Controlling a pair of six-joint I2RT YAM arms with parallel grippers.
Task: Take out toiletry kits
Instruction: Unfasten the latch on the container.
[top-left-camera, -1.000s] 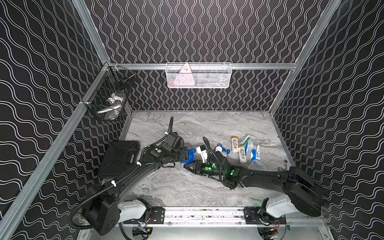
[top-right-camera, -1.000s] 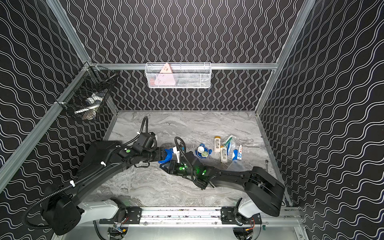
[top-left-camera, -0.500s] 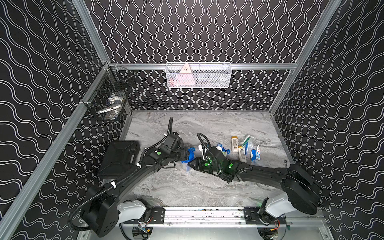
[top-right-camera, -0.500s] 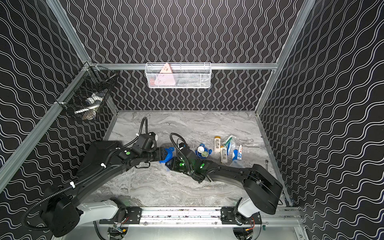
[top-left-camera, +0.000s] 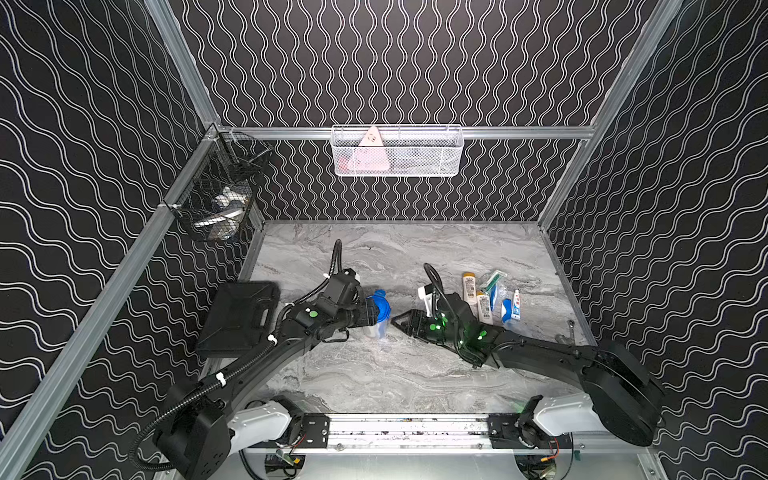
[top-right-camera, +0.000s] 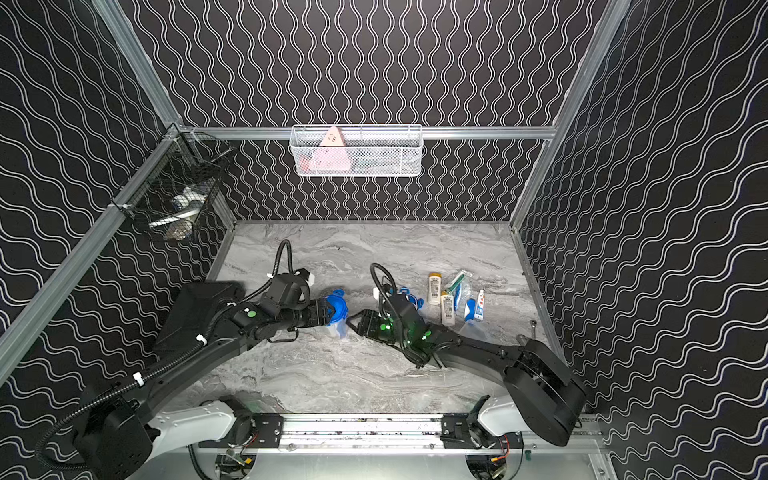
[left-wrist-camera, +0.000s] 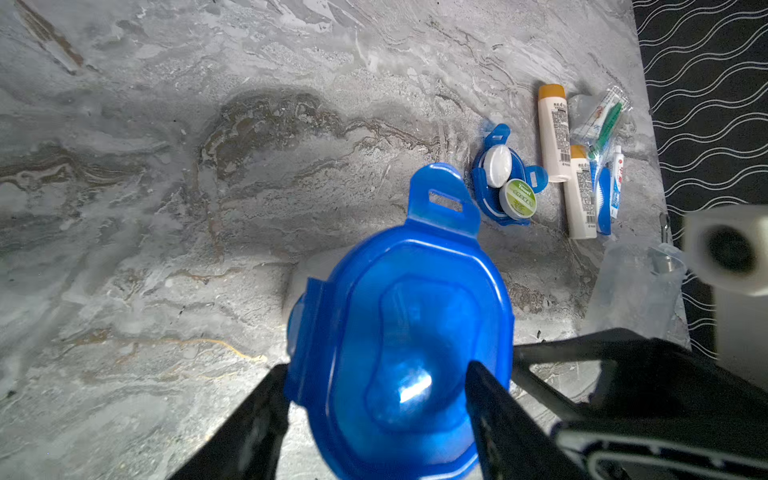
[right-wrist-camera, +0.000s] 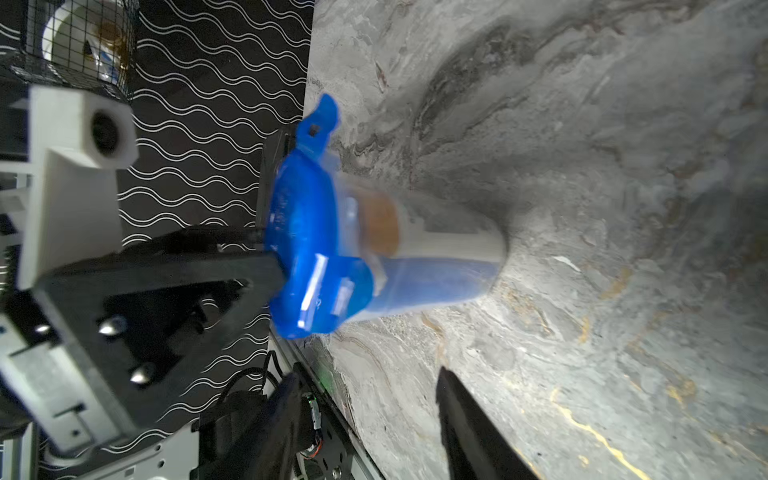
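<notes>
One toiletry kit (top-left-camera: 379, 316) (top-right-camera: 337, 318) is a clear cup with a blue lobed lid, standing upright mid-table. Its lid (left-wrist-camera: 399, 332) sits between the two black fingers of my left gripper (left-wrist-camera: 378, 399) (top-left-camera: 372, 311), which is shut on it from the left. The cup (right-wrist-camera: 436, 257) shows a white bottle with an amber cap inside. My right gripper (right-wrist-camera: 365, 415) (top-left-camera: 401, 325) hangs open just right of the cup, with nothing between its fingers. A second blue lid (left-wrist-camera: 505, 183) lies upturned on the table with a white disc and a green round pack in it.
Loose bottles (top-left-camera: 469, 286), a toothbrush packet (left-wrist-camera: 602, 120), a toothpaste tube (top-left-camera: 515, 305) and an empty clear cup (left-wrist-camera: 636, 282) lie at the right. A black hard case (top-left-camera: 239, 318) lies at the left. A white wire basket (top-left-camera: 397, 151) and a black one (top-left-camera: 220, 199) hang on the walls.
My right gripper has opened and drawn back a little to the right of the cup. The left gripper keeps its hold on the lid and has barely moved.
</notes>
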